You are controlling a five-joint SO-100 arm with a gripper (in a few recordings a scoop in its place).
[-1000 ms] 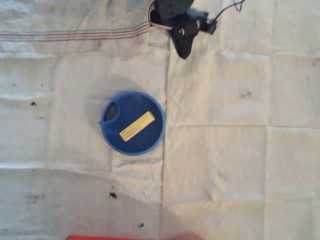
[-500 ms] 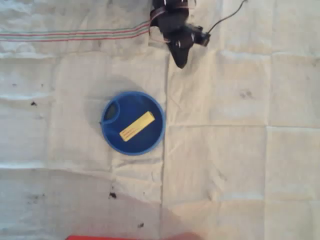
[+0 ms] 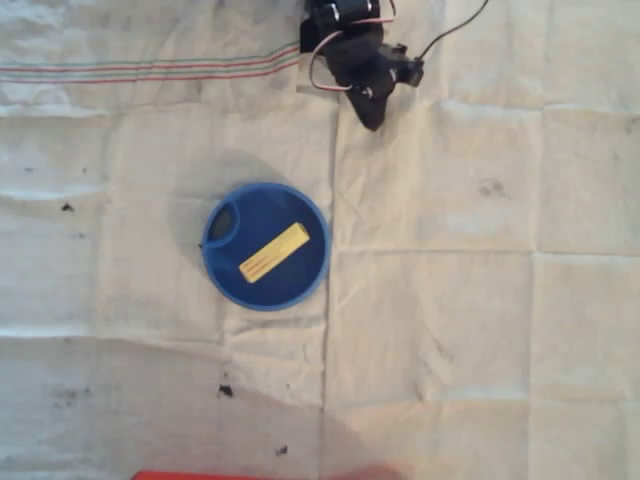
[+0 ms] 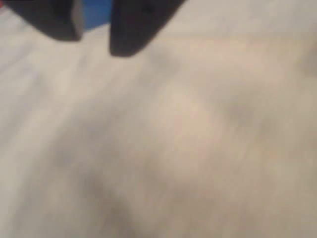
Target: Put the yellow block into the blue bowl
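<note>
The blue bowl [image 3: 265,246] sits on the cloth left of centre in the overhead view. Inside it the pale-yellow block [image 3: 274,252] lies flat and diagonal, its grooved end toward the lower left. My black gripper [image 3: 372,118] is at the top of that view, well up and to the right of the bowl, tip pointing down. In the blurred wrist view, the gripper [image 4: 96,47] shows two dark fingers [image 4: 133,25] with a narrow gap between them and nothing held. A strip of the blue bowl [image 4: 96,12] shows through that gap.
A creased white cloth [image 3: 480,300] covers the table, with red and green stripes [image 3: 150,72] at the upper left. A red edge [image 3: 230,475] runs along the bottom. Black and white cables [image 3: 450,30] trail from the arm at the top.
The gripper has swung slightly at the top of the overhead view, its tip shifting left and then back right. Bowl and block have not moved.
</note>
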